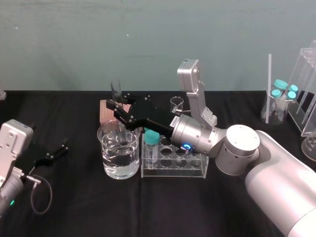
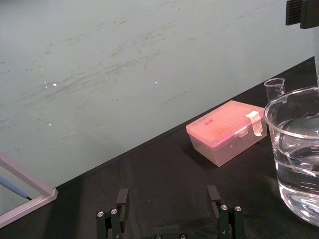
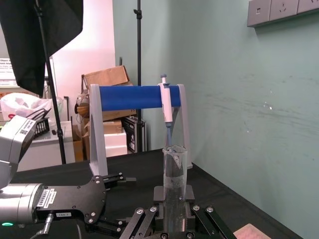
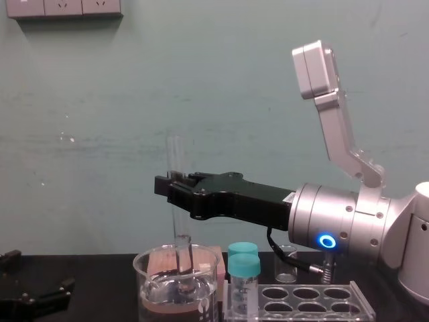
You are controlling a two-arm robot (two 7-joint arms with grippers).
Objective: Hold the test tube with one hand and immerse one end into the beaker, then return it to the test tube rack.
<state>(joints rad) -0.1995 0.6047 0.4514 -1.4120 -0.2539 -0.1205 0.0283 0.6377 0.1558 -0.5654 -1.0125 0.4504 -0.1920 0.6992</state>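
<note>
The test tube stands upright with its lower end dipped in the water of the large beaker. My right gripper reaches over the beaker from the right and is shut on the tube's upper half. In the right wrist view the test tube is pinched between the black fingers. The clear test tube rack sits just right of the beaker. My left gripper rests open on the table to the left, holding nothing.
A pink lidded box lies behind the beaker, with a tiny beaker farther right. Teal-capped vials stand at the rack's left end. More vials and a clear stand occupy the back right.
</note>
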